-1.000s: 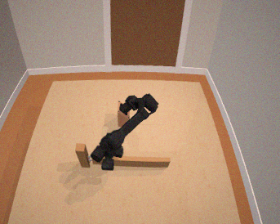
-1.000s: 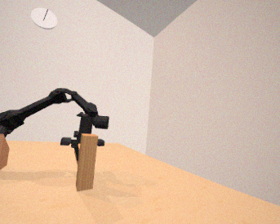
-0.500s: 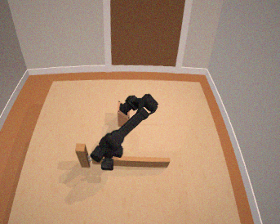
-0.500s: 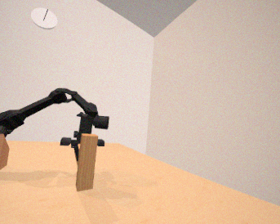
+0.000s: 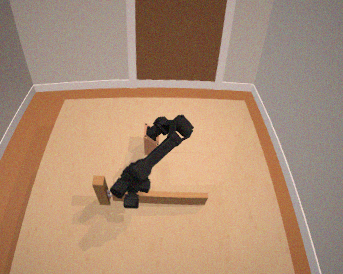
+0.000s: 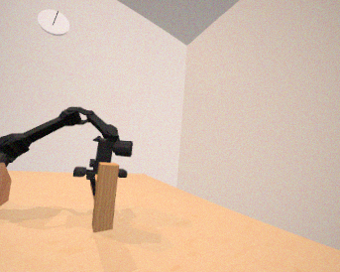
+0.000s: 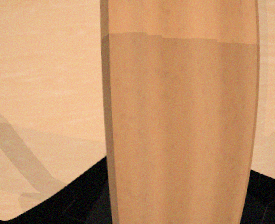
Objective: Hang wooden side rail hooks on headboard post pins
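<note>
the gripper (image 5: 125,192) is clamping its jaws on the wooden side rail (image 5: 174,198) close to the rail's hook end, just beside the headboard post (image 5: 99,188). the rail is lying along the table (image 5: 229,150), stretching away from the post to the right in the top view, its near end meeting the post's face. the hooks and pins are too small to make out. the post is standing upright.
</note>
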Motion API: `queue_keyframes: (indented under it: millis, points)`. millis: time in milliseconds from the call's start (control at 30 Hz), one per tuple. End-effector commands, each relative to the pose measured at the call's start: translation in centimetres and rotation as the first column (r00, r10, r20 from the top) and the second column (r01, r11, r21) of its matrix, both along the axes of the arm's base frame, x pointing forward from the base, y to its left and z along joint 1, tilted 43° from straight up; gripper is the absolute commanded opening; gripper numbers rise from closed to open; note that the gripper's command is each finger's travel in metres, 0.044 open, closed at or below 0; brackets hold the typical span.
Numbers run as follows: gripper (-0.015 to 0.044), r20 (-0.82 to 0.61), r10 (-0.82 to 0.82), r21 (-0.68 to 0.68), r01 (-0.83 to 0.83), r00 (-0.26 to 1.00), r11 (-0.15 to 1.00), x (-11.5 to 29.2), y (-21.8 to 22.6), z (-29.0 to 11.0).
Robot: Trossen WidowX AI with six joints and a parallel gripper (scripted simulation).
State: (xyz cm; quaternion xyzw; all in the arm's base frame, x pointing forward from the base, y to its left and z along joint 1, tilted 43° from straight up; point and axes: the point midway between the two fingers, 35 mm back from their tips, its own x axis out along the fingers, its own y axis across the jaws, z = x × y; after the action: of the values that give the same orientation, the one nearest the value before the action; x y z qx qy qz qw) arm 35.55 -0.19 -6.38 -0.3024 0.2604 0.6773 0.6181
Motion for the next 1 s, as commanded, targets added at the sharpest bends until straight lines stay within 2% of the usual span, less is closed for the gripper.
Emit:
queue_keyframes:
  millis: [0,967]
  points:
    - [0.0000,0.004,-0.009,-0.004,0.009,1.000,1.000,0.03,-0.56,-0.01]
    - [0.0000,0.004,-0.009,-0.004,0.009,1.000,1.000,0.08,-0.77,-0.23]
